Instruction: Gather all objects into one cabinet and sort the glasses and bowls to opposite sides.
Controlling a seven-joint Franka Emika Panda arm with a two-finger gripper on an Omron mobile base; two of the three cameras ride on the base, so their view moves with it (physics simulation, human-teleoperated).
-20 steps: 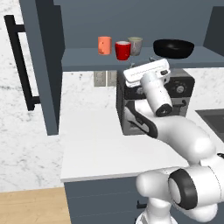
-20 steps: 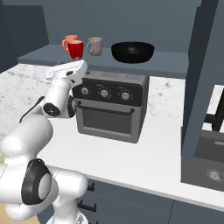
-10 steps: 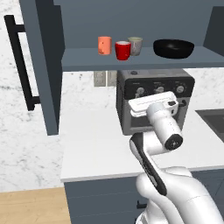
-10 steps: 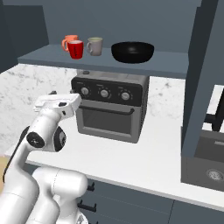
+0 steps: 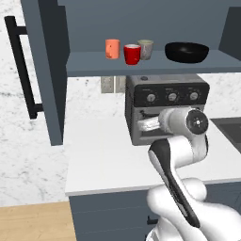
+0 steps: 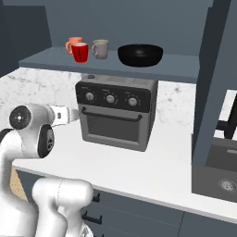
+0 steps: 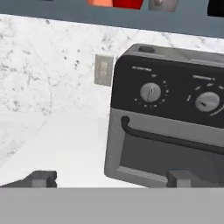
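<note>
On the shelf (image 5: 89,65) of the open slate-blue cabinet, an orange cup (image 5: 112,48), a red cup (image 5: 132,54) and a grey-beige cup (image 5: 145,49) stand close together on the left. The wide black bowl (image 5: 187,52) sits apart on the right. My gripper (image 7: 111,179) hangs well below the shelf, level with the toaster oven and facing it. Its jaws are open and hold nothing. In the hand view the bottoms of the orange cup (image 7: 101,2), red cup (image 7: 127,3) and grey-beige cup (image 7: 162,4) show along the top edge.
A grey toaster oven (image 5: 164,108) stands on the white counter (image 5: 103,155) under the shelf. The cabinet door (image 5: 49,70) with its black bar handle (image 5: 23,70) hangs open at the left. A second door (image 6: 213,78) and a sink (image 6: 217,171) lie to the right.
The arm has folded down and back, bringing the hand from just under the shelf to the front of the toaster oven. The cups and bowl have not moved.
</note>
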